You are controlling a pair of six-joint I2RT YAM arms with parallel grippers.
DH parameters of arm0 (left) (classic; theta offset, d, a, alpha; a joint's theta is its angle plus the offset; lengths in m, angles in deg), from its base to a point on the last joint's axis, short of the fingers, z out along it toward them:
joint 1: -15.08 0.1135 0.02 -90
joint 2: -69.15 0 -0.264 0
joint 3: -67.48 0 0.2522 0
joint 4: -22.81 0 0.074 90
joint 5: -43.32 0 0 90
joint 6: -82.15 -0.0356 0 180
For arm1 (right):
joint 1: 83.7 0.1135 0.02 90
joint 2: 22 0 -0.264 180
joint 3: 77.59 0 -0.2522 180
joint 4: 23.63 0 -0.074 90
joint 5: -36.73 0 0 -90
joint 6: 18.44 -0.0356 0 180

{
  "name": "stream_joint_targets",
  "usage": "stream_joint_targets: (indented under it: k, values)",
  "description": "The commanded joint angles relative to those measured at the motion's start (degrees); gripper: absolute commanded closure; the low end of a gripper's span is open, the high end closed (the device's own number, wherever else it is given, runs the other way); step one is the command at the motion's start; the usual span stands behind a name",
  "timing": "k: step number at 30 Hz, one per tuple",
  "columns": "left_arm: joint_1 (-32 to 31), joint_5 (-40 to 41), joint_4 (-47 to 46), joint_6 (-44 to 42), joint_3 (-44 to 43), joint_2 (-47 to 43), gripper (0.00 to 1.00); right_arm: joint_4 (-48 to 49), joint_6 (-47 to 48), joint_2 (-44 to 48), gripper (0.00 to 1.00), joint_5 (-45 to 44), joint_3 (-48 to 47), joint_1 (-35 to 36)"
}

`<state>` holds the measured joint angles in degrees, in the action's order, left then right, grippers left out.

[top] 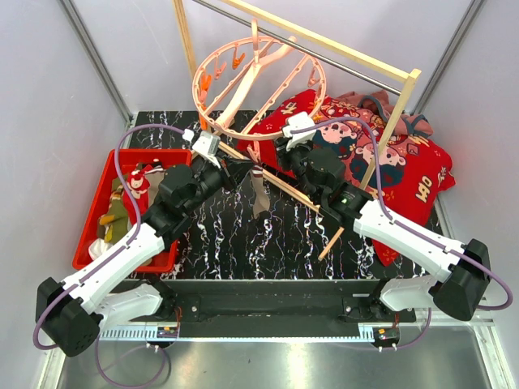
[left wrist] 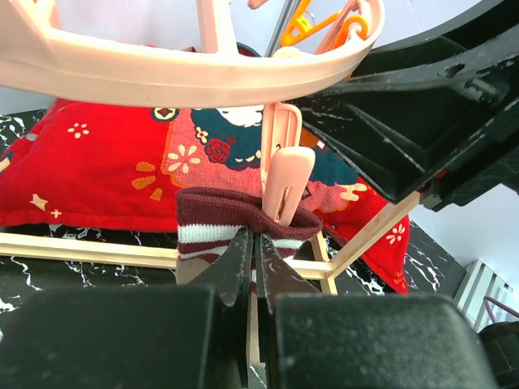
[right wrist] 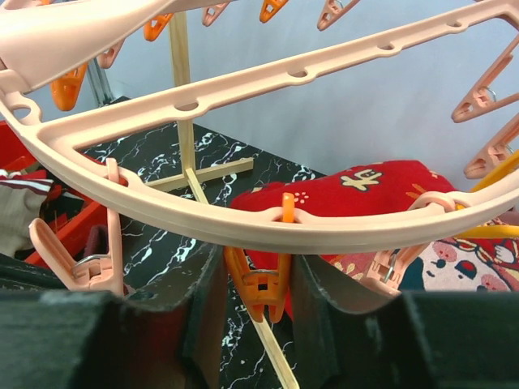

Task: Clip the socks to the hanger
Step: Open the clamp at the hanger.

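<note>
Left wrist view: striped sock (left wrist: pixel 217 220) in pink clip (left wrist: pixel 286 180) under hanger (left wrist: pixel 162 77).

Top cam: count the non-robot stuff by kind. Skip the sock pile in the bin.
Pink ring hanger: 1
Wooden rack: 1
Red bin: 1
Red printed cloth: 1
Sock at a hanger clip: 1
Total: 5

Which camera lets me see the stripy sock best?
The left wrist camera. The stripy sock fills the middle there, its dark red cuff with white stripes at a pink clip. The top camera shows it small, hanging below the hanger. The right wrist camera gives no clear view of it.
</note>
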<state>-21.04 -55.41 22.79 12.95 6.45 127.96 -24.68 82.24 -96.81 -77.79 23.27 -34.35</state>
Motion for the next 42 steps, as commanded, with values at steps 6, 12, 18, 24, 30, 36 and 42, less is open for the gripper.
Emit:
stream_joint_targets:
  k: [6,12,18,24,30,36,42]
  values:
    - [-0.27,0.82,0.07,-1.29,-2.66,-1.32,1.00,-2.34,-6.54,1.06,0.78,-2.03,-3.70,-0.04]
    - [-0.27,2.49,1.03,-1.20,-2.48,-1.33,0.88,-2.87,-11.89,1.15,0.89,-2.03,-3.43,0.05]
    - [-0.18,8.46,8.65,-2.25,-4.58,-2.99,0.48,-2.52,-13.23,0.80,0.90,-1.50,-3.17,-0.04]
    - [1.31,18.57,21.41,-4.97,-7.75,-7.21,0.24,-1.64,-13.40,1.15,0.89,-1.42,-2.20,-0.04]
    - [9.73,23.41,33.37,-6.64,-10.04,-10.20,0.15,-1.11,-12.96,1.77,0.89,-1.33,-1.41,-0.12]
    - [23.54,23.50,44.44,-6.29,-16.01,-3.27,0.15,-0.49,-12.79,2.38,0.89,-0.71,-0.53,-0.30]
    - [30.49,27.27,50.34,-6.65,-26.29,11.40,0.18,0.30,-12.70,2.73,0.89,-0.10,0.26,-0.47]
